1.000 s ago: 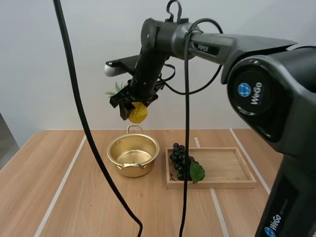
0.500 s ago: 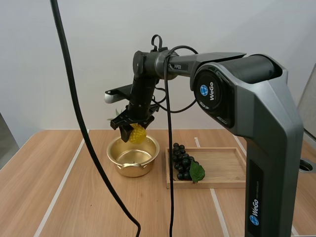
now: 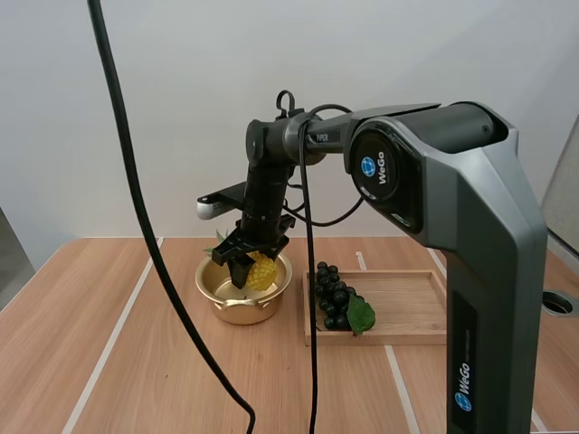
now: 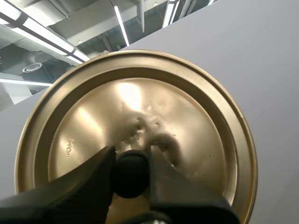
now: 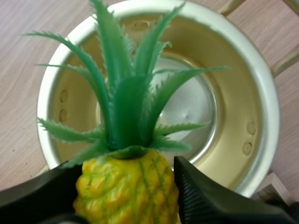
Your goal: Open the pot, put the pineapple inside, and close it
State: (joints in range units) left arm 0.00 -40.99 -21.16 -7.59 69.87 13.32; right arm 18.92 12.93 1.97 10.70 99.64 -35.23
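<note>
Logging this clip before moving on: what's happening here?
The right tool grips a pineapple and holds it just over the mouth of the open gold pot; it is not yet released. The left tool pinches the lid by its black knob, off the pot. A bunch of grapes lies on the wooden tray beside the pot.

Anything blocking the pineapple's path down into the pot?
Nothing visible. The pot is open and bare inside, with the lid off it and held in the left claw. The right claw holds the pineapple right over the pot's mouth.
</note>
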